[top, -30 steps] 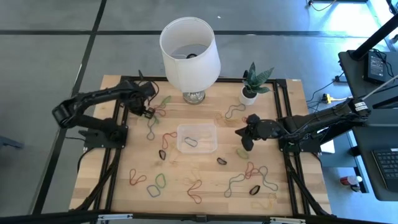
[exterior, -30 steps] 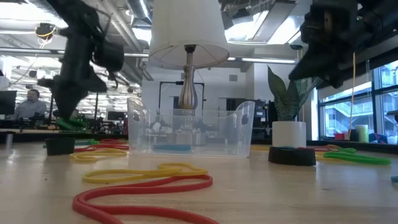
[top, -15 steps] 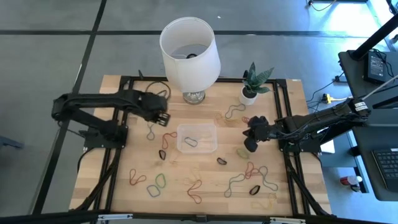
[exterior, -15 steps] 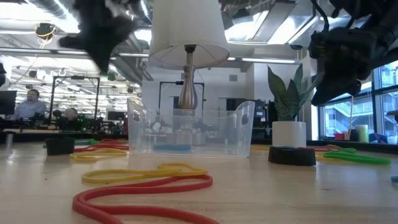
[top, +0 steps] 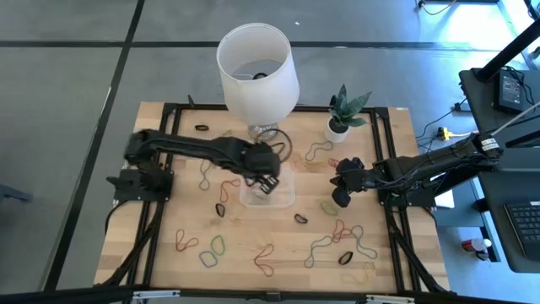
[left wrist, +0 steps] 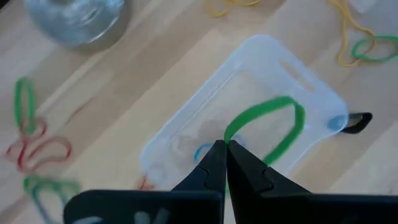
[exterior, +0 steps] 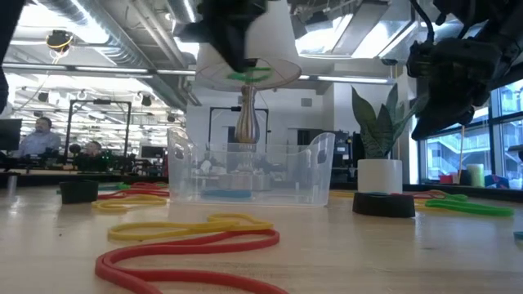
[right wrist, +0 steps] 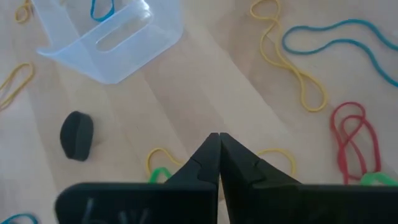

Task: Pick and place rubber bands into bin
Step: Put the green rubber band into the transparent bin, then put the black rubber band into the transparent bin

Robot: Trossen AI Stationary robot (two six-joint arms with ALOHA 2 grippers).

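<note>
Bin (top: 283, 196) partly behind left claw (top: 267, 176)

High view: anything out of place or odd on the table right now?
Nothing stands out. Rubber bands lie scattered loose over the table, as the job expects. The left gripper, jaws shut on a green band, hangs above the upright bin. The right gripper waits beside it, jaws shut.

My left gripper (left wrist: 225, 146) pinches a green rubber band (left wrist: 272, 127) above the clear bin (top: 268, 187), mid-desk, a blue band (left wrist: 203, 151) inside. Other rubber bands (top: 261, 257) lie scattered around it.
</note>
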